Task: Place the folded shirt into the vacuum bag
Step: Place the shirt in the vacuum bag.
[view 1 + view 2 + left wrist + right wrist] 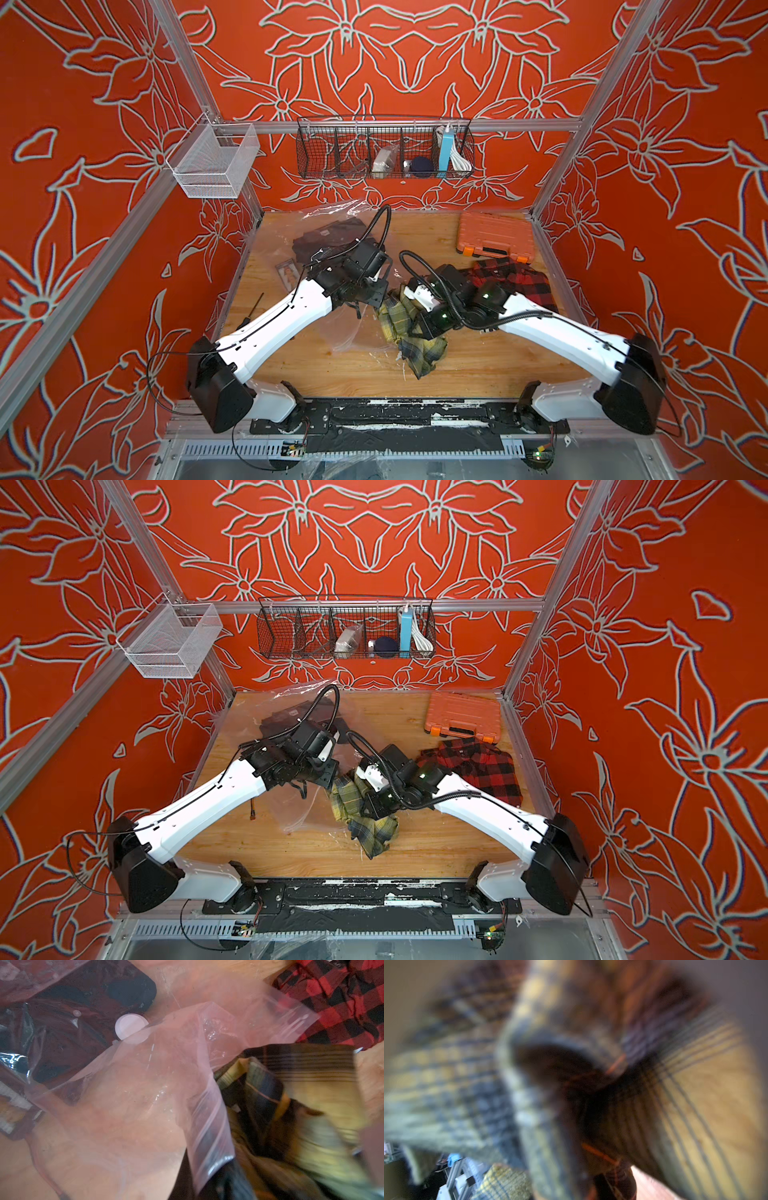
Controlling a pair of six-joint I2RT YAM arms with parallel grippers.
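Three shirts, one vacuum bag (135, 1105): dark shirt (68, 1028) bagged, red plaid shirt (515, 278) aside; left gripper (380, 296) pinches bag's zip edge, right gripper (401, 293) clamps yellow plaid shirt (424, 353)

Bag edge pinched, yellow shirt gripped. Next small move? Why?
Probably ease the right gripper with the yellow plaid shirt toward the raised zip edge of the vacuum bag, which the left gripper appears to pinch; the shirt lies beside that mouth, not inside.

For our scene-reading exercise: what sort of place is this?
Probably a robot test cell: left arm and right arm mounted at a wooden table, a metal frame with red floral panels, a wire basket.
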